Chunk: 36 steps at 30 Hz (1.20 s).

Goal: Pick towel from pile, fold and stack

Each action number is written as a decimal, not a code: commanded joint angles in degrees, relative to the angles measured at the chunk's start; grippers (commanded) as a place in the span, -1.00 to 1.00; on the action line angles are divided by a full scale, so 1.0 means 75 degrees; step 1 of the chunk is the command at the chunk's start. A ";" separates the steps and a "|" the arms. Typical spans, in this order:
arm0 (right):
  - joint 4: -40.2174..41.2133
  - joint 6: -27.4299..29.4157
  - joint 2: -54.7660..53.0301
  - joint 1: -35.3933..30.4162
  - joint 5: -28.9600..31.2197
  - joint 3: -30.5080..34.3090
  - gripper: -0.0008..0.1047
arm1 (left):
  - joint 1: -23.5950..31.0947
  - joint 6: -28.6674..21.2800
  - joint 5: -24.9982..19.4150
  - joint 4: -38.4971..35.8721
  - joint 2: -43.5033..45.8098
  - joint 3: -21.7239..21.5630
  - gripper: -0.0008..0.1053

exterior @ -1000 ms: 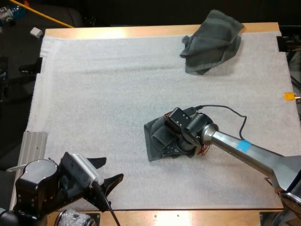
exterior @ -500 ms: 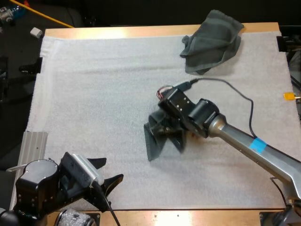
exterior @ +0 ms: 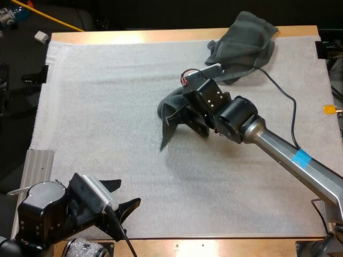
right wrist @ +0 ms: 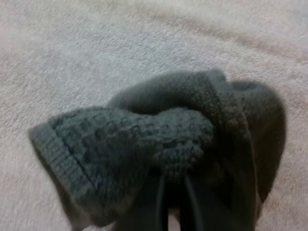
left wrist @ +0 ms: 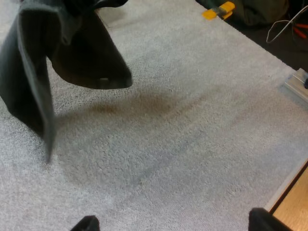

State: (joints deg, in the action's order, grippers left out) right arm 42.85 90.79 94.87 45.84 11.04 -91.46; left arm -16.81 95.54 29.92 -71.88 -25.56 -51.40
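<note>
My right gripper [exterior: 185,118] is shut on a dark grey-green towel [exterior: 169,110] and holds it above the middle of the white mat, with a corner hanging down toward the mat. In the right wrist view the towel [right wrist: 130,139] bunches over my right gripper [right wrist: 173,195], whose fingers pinch the cloth. A second towel [exterior: 242,45] lies crumpled at the mat's far right corner. My left gripper [exterior: 122,195] rests open near the front left edge. The left wrist view shows the hanging towel [left wrist: 29,82] beyond my left gripper [left wrist: 173,224], its fingertips wide apart.
The white mat [exterior: 107,107] covers most of the wooden table [exterior: 214,247]. A ribbed metal plate [exterior: 38,167] lies off the mat's front left edge. A small white object [exterior: 41,36] sits beyond the far left corner.
My right gripper has lifted the towel off the mat and carried it toward the far side, nearer the crumpled towel. The left arm has not moved.
</note>
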 commanded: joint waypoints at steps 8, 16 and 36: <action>0.1581 -0.0057 0.0209 0.0521 -0.1733 0.0763 -0.98 | -0.0040 0.0039 0.0051 0.0082 -0.0006 -0.0045 0.14; 0.1116 -0.0223 0.0425 0.0951 -0.1511 0.0898 -0.94 | -0.0039 0.0043 0.0044 0.0081 -0.0020 -0.0032 0.14; 0.0447 -0.0259 0.0978 0.1017 -0.1570 0.0935 -0.03 | -0.0043 0.0027 0.0033 -0.0003 -0.0003 -0.0035 0.15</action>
State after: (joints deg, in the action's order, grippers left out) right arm 47.07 88.25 99.97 53.50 0.00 -84.70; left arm -16.81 95.54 29.92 -71.86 -25.56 -51.40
